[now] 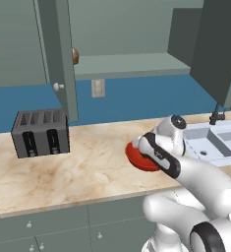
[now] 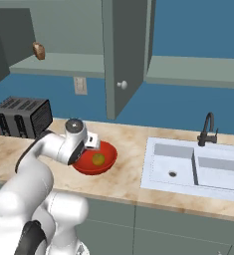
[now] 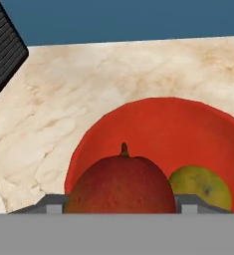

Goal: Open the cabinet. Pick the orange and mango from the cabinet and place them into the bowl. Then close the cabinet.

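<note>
The cabinet stands open, its left door (image 1: pixel 58 54) and right door (image 1: pixel 220 44) swung out; the right base view shows one door (image 2: pixel 123 55) edge-on. On the counter sits the red bowl (image 2: pixel 110 160) (image 1: pixel 135 158) (image 3: pixel 153 124). The orange (image 2: pixel 98 159) (image 3: pixel 202 187) lies inside it. My gripper (image 3: pixel 121 205) (image 2: pixel 91 144) hovers low over the bowl's near side, shut on the mango (image 3: pixel 121 182), a reddish fruit with a small stem that sits between the two fingers. In the left base view my forearm hides most of the bowl.
A brownish round item (image 1: pixel 75 55) (image 2: pixel 38 50) rests on the cabinet shelf (image 1: pixel 127 64). A dark toaster (image 1: pixel 41 133) (image 2: pixel 21 117) stands left of the bowl. The sink (image 2: pixel 193 164) with a black faucet (image 2: pixel 207 128) lies to the right. Drawers run below the counter edge.
</note>
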